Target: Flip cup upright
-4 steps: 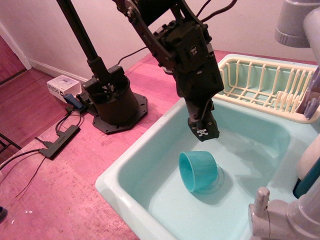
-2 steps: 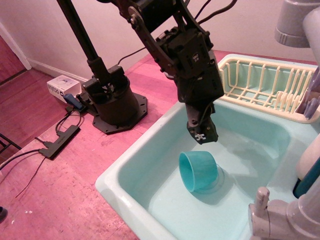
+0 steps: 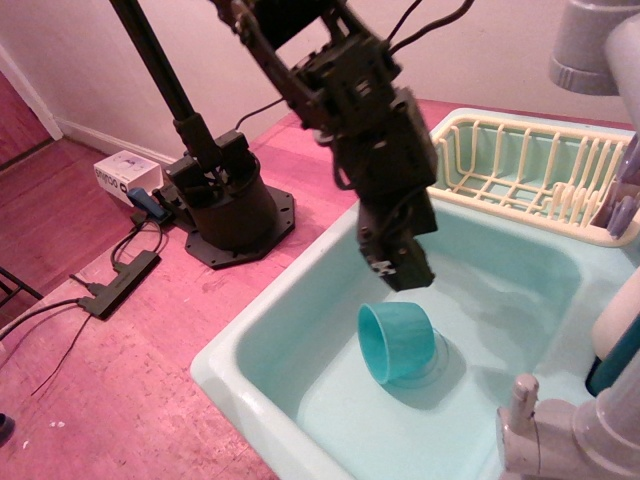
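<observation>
1. Observation.image view: gripper (image 3: 400, 272) hangs over sink basin (image 3: 300, 330), fingertips pointing down; whether jaws are parted or closed, cannot tell from this angle. Nothing held.
2. Cup (image 3: 397, 342) lies just below and near side of gripper, apart from it.
3. Cup on its side on basin floor, rim facing left, long axis running left-right.
4. Basin holds only the cup; dish rack (image 3: 530, 170) at far right looks empty.

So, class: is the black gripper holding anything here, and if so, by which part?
Nothing is held. The black gripper hangs above the small teal plastic cup, which lies on its side in the pale green sink basin, untouched.
</observation>
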Available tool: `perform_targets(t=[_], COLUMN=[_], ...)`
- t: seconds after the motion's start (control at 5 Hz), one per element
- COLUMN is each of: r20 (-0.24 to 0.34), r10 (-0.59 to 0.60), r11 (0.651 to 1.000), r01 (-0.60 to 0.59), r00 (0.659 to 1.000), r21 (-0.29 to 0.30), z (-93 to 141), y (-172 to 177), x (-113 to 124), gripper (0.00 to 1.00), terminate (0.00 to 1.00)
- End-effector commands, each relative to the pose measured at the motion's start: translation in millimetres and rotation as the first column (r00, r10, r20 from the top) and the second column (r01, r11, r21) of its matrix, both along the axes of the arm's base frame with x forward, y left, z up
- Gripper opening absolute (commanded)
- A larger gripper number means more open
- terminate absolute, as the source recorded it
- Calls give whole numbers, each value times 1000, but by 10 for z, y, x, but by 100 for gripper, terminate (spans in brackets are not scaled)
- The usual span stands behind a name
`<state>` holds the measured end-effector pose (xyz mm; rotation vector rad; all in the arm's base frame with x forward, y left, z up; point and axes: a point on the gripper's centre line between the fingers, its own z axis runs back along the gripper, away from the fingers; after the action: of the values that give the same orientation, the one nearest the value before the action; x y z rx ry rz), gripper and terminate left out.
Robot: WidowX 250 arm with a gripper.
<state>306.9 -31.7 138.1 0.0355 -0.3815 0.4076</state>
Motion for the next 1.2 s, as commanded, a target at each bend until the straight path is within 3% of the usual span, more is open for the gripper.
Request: perform_targets(t=[0.0,0.2,0.4,0.6,0.8,1.0], r20=[121,157,195,164,96,-3], r10=[-175,-305,-413,-521,-604,-641], r11=[983,943,897,848,797,762], r01=[181,321,434,530,603,638], r00=[977,939,890,838,791,767], r21=[-40,-91,-79,-17,38,112], z=[227,320,422,441,412,442], y=[15,-23,10,-2,-31,-138], x=[-2,-26,-7,17,23,-16], gripper=[100,100,100,100,100,100], terminate=[0,0,0,0,0,0])
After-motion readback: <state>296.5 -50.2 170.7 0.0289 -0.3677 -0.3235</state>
